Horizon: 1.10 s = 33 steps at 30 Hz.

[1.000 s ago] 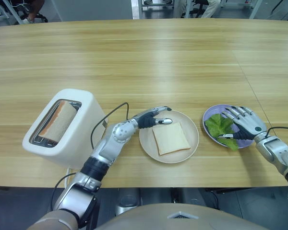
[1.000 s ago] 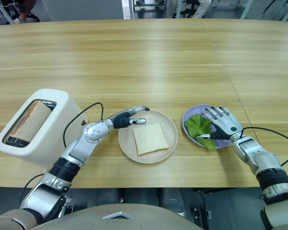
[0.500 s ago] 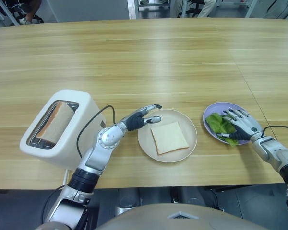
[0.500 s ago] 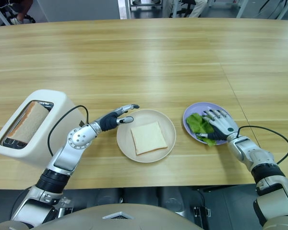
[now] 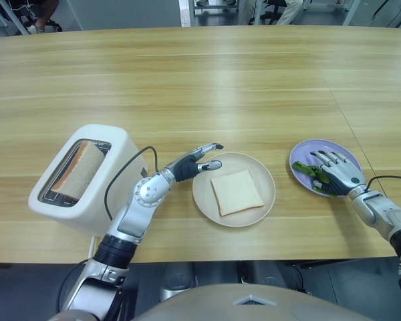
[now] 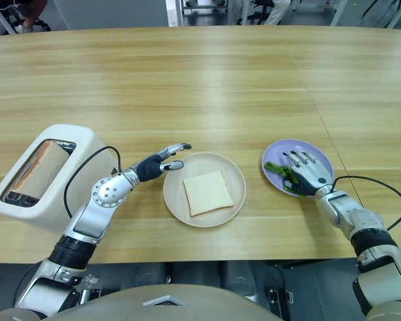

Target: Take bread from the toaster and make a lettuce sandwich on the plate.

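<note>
A cream toaster stands at the left with one bread slice upright in its slot. To its right, a beige plate holds a flat white bread slice. My left hand hovers at that plate's left rim, open, fingers stretched out, holding nothing. On the right, a purple plate carries the green lettuce. My right hand rests on this plate with its fingers curled over the bunched lettuce, hiding most of the leaf.
My left arm's black cable loops over the table beside my left forearm. A thin cable trails by my right wrist. Wide bare wooden tabletop stretches behind both plates. The table's front edge runs just below the plates.
My left hand has drawn back leftward off the bread to the plate's rim. My right hand has curled over the lettuce, bunching it, and the purple plate has slid slightly right.
</note>
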Available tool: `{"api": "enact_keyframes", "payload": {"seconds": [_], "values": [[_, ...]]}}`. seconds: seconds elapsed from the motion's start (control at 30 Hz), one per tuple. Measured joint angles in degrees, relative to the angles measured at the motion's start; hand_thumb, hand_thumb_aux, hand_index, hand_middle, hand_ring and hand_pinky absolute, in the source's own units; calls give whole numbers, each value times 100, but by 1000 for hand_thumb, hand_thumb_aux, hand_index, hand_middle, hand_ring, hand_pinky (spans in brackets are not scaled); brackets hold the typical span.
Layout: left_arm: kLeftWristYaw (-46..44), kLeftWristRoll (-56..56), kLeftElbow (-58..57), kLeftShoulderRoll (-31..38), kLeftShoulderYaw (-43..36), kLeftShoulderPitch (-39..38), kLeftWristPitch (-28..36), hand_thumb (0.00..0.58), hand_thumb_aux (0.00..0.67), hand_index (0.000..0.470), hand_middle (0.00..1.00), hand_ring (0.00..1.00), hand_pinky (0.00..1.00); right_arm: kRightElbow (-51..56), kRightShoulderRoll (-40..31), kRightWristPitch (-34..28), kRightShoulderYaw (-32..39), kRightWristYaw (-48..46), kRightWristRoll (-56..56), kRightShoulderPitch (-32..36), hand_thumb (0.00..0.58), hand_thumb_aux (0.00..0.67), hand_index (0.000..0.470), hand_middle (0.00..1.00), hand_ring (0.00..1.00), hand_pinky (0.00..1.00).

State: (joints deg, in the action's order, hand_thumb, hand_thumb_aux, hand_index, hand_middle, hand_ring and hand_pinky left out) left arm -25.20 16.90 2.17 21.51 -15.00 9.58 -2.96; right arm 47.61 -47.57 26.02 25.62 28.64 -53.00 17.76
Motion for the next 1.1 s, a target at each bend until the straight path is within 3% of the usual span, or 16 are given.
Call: {"api": "enact_keyframes", "payload": {"seconds": [0.33,0.77,1.1], "values": [[20,-37,7,-16,15,-100,-37,0,0,0,0,0,0,-483,-128,52,-234,117,206,-52,580,670,460,0,0,0],[297,-114,461,-95,213,-233,24,0,0,0,0,0,0,-2382,-354,-48,-757,-172,296,-470,580,670,460,0,0,0],[1027,-343,1335,-498,963,-272,306,0,0,0,0,0,0,-3741,416,-24,-579,-1083,202,-436,580,670,460,0,0,0]]}}
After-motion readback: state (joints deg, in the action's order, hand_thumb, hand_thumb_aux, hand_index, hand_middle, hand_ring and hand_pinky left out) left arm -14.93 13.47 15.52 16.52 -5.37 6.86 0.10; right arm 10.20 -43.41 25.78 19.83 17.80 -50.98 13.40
